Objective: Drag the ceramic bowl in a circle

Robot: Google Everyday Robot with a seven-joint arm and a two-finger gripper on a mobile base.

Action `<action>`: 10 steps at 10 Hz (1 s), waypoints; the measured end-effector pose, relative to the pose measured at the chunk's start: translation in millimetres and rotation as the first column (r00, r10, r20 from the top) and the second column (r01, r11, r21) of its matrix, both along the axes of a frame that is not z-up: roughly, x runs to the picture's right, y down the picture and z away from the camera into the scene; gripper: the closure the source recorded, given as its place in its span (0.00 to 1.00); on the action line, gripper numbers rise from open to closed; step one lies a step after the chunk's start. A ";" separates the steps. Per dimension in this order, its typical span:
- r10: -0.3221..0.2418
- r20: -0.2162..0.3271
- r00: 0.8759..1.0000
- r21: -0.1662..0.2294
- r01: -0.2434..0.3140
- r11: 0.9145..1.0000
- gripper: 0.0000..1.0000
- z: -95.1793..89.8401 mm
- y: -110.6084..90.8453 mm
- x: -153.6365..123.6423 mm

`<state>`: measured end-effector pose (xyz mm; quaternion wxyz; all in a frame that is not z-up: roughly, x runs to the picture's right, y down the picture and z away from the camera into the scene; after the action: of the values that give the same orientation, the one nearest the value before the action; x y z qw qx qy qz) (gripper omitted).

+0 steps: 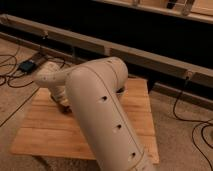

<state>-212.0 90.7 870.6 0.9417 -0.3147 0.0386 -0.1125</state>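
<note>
arm (102,115): nearest to you, a thick pale link that rises from the bottom edge and covers the middle of the table
table (42,132): wooden slats; you see bare wood along the near left part and a narrow strip at the right of the arm
gripper (61,100): down at the far left part of the table, under the bent wrist; you cannot tell whether it is apart or together, as the arm covers most of it
bowl (63,106): at the gripper, on the wood; you see only a dark sliver past the arm, and its inside is hidden
edges: left edge of the table lies near the gripper; the near edge is well apart from it
floor (180,145): pale carpet round the table on the left and right
cables (196,127): dark loops on the carpet at the right, more at the far left
box (27,65): small and dark, on the floor beyond the table's left corner
ledge (140,54): long pale rail along the dark wall, farthest from you
</note>
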 end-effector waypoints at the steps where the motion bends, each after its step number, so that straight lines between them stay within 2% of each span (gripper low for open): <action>1: -0.002 -0.013 1.000 0.000 0.002 1.000 1.00 -0.1 0.5 9.3; 3: -0.009 -0.030 1.000 -0.014 0.009 1.000 1.00 -9.3 7.4 30.1; 5: -0.014 -0.020 1.000 -0.028 0.013 1.000 1.00 -25.5 16.0 38.6; 7: -0.014 0.012 1.000 -0.042 0.015 0.999 1.00 -49.0 24.7 38.8; 10: -0.033 0.102 0.994 -0.055 0.039 0.998 1.00 -88.6 36.9 18.0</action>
<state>-194.0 127.6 782.0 0.9309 -0.3347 -0.0066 -0.1463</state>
